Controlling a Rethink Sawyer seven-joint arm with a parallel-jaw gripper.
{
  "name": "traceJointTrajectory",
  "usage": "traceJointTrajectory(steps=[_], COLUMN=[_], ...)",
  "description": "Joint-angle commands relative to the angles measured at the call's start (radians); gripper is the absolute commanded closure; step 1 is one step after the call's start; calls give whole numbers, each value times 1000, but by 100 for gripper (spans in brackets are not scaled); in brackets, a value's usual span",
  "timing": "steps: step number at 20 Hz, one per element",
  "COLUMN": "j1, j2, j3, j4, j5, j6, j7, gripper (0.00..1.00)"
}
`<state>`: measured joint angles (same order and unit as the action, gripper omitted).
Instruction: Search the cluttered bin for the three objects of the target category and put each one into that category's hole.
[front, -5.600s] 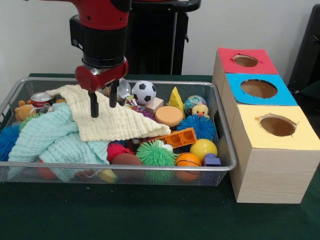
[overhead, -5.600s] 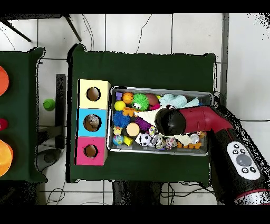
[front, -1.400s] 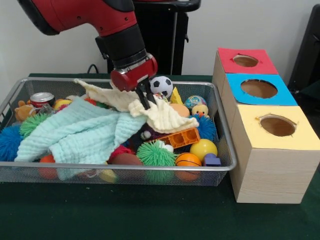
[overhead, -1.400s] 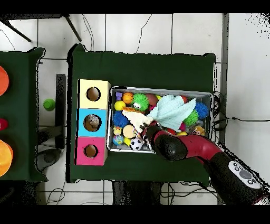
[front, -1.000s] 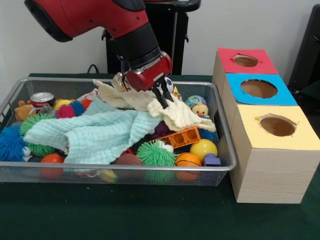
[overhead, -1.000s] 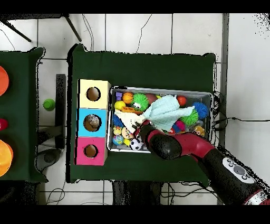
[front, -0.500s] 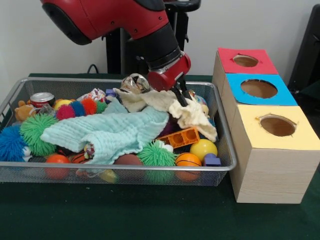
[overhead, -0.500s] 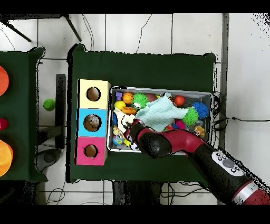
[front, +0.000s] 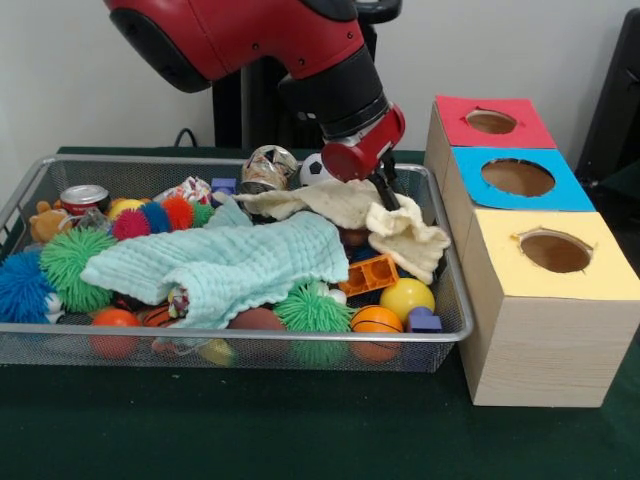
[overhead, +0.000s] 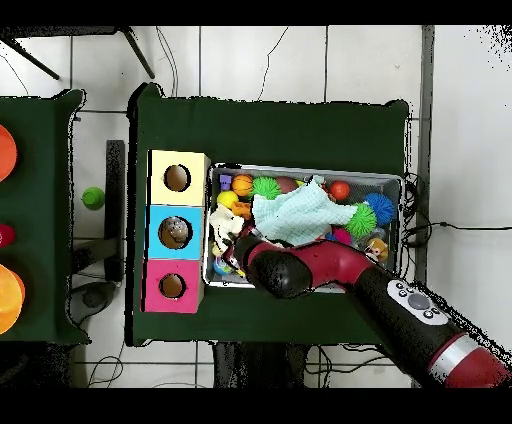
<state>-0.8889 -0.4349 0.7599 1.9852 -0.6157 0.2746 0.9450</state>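
The bin (front: 240, 338) is a silver wire basket full of toys; it also shows in the overhead view (overhead: 300, 168). My gripper (front: 388, 198) is shut on a cream cloth (front: 400, 235) and holds it lifted over the bin's right end, next to the boxes. The cloth's tail trails back over a mint-green cloth (front: 240, 262) lying across the toys. The hole (front: 517, 177) is the large round cutout in the blue-topped box, right of my gripper. In the overhead view (overhead: 174, 233) it faces the arm (overhead: 275, 268), which hides the gripper.
A red-topped box (front: 492, 121) and a yellow-topped box (front: 555, 250) flank the blue one. Uncovered toys include a foil ball (front: 268, 167), orange brick (front: 366, 274), yellow ball (front: 406, 297), basketball (front: 376, 320), green spiky ball (front: 312, 308) and a can (front: 82, 198).
My gripper has dragged the cream cloth to the right, toward the boxes. The mint cloth shifted right with it, uncovering spiky balls at the left end.
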Motion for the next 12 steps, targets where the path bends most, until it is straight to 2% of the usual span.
traceJointTrajectory(steps=[1,12], j1=[20,44], j2=[2,-13], j3=[-12,-27], j4=[-69,-84], j5=[13,10], j6=[135,167], j7=[35,35], gripper=[0,0])
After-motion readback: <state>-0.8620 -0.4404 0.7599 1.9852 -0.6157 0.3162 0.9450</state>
